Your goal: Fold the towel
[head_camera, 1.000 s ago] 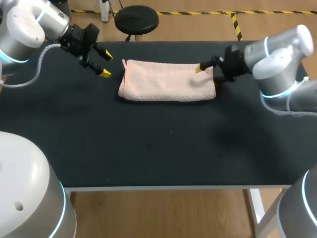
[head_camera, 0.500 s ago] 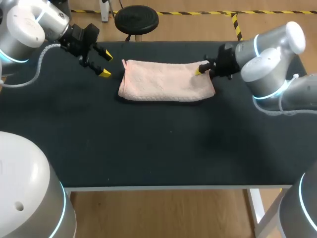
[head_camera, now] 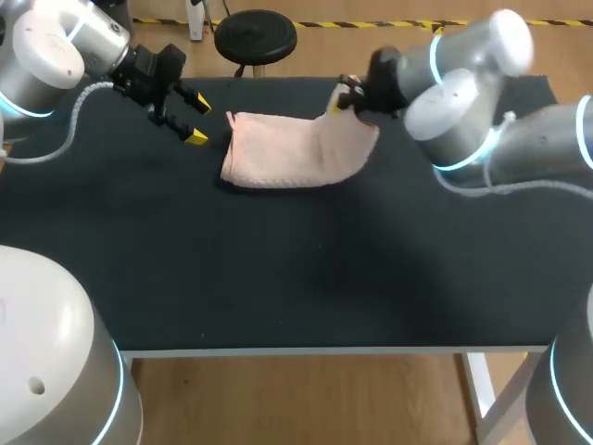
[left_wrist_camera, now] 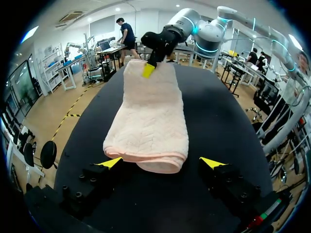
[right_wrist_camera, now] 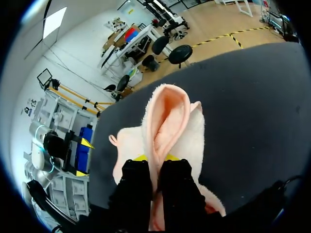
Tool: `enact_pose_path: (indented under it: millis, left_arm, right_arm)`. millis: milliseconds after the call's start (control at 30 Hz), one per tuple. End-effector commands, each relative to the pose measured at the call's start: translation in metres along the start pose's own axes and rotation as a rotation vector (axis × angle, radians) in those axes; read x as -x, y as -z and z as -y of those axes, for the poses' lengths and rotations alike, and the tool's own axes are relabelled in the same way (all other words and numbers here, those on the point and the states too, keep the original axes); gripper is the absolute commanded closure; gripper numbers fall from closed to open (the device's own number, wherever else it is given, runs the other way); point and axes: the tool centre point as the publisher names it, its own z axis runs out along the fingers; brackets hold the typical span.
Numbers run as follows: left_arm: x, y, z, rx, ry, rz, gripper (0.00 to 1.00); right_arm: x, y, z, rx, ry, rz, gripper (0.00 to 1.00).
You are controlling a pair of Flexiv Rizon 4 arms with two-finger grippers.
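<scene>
Head view showed the black surface (head_camera: 278, 278) running the width of the scene, with the pink towel (head_camera: 278, 158) lying toward its far side, already doubled into a long strip. Its left part lay flat. Its right end was raised off the surface and curled over, pinched in the right hand (head_camera: 345, 95), whose fingers were closed tight on a narrow fold of cloth, as the right wrist view confirmed. The left hand (head_camera: 190, 119) hung just beside the towel's far left corner, fingers spread wide and gripping nothing. From its own wrist view the towel's rounded end sat just ahead, between the two yellow tips but apart from them.

To my eye the risk lay in that small pinch: with so little cloth held, the layers could slip free or separate mid-carry. Nothing pinned the left end either, so the whole strip might drag rather than fold, landing skewed.
</scene>
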Motion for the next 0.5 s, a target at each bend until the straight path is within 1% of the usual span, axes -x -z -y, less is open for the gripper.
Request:
enact_pose_path:
  millis: [33,133,233,367,467,500]
  left_arm:
    - [0.000,0.000,-0.001,-0.001,-0.002,0.001,0.00]
    - [0.000,0.000,-0.001,-0.001,-0.002,0.001,0.00]
    - [0.000,0.000,-0.001,-0.001,-0.002,0.001,0.00]
    - [0.000,0.000,-0.001,-0.001,-0.002,0.001,0.00]
    - [0.000,0.000,-0.001,-0.001,-0.002,0.001,0.00]
    - [0.000,0.000,-0.001,-0.001,-0.002,0.001,0.00]
  right_arm:
    - [-0.039,-0.029,-0.007,0.010,0.003,0.040,1.00]
    - [-0.065,-0.050,-0.003,-0.001,0.016,0.019,1.00]
    - [-0.089,-0.071,0.006,-0.017,0.028,0.007,1.00]
    - [-0.110,-0.093,0.018,-0.031,0.035,0.008,1.00]
    - [-0.123,-0.100,0.026,-0.038,0.034,0.009,1.00]
    - [-0.127,-0.101,0.028,-0.038,0.035,0.009,0.92]
